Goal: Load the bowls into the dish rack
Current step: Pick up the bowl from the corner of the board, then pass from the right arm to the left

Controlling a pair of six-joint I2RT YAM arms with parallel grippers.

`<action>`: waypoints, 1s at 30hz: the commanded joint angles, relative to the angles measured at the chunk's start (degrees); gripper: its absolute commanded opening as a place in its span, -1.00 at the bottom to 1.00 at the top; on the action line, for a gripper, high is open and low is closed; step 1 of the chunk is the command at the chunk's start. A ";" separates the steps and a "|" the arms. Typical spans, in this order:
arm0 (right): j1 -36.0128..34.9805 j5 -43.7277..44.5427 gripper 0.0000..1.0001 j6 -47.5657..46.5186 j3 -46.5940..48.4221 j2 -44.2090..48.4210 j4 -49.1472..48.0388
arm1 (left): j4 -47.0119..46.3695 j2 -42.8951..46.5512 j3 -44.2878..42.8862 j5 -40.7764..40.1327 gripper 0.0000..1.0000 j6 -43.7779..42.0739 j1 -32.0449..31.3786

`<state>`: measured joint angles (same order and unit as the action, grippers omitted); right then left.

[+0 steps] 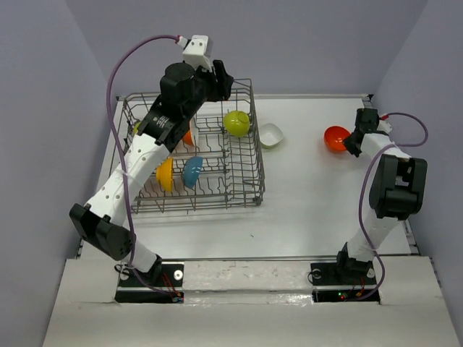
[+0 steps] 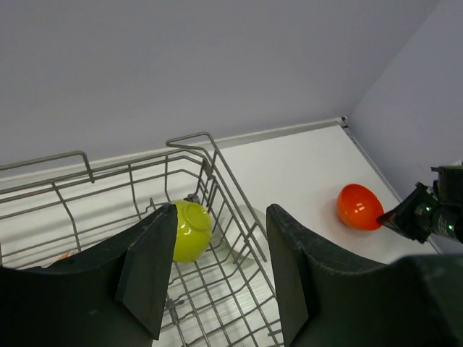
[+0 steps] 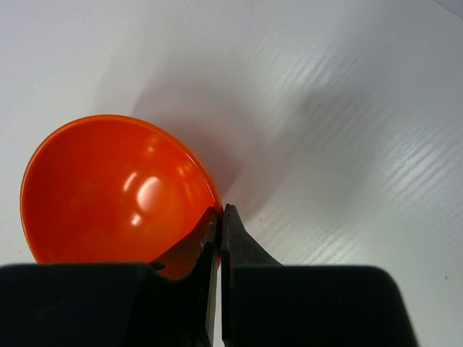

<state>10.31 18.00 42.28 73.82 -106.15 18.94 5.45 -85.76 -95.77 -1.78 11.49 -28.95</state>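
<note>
Rack [image 1: 239, 189] sits on the left of the bench [image 1: 311, 210] and holds bowls on their sides: a green bowl [image 1: 236, 123] at the far right, a yellow bowl [image 1: 165, 174] and a blue bowl [image 1: 192, 171] near the front. The left arm [image 1: 145, 155] reaches over the rack, and the left pincer [image 2: 221, 211] hangs open and empty above the green bowl. A white bowl [image 1: 270, 135] is on the bench just beside the rack. A red bowl [image 3: 108, 195] is on the bench too, well apart from the rack on the right. The right pincer [image 3: 219, 213] is clenched on its rim, one finger inside and one outside. That is a tiny pinch on a shiny edge, so the bowl may slip or swing and fall when lifted. It may also bump the white bowl, the rack wall or the left arm on the way.
</note>
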 commanded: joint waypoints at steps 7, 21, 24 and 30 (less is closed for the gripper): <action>-2.21 -14.21 -0.98 -5.35 3.33 15.79 3.28 | 10.88 -6.51 -20.22 -5.15 0.25 -16.13 -20.52; -17.42 -15.45 -0.98 -15.82 29.43 19.05 31.41 | 25.83 -14.35 -25.87 -25.82 0.25 -30.99 -39.52; -17.42 -14.66 -0.98 -18.28 36.99 18.00 37.80 | 26.37 -14.09 -23.86 -25.82 0.25 -34.50 -40.74; -20.24 -15.45 -0.98 -19.87 42.55 16.50 44.96 | 29.08 -13.82 -23.24 -22.04 0.27 -38.02 -41.63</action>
<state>-7.88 3.46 24.40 115.83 -90.37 57.34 33.06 -101.69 -119.15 -24.34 -22.26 -70.15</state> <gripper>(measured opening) 0.044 0.636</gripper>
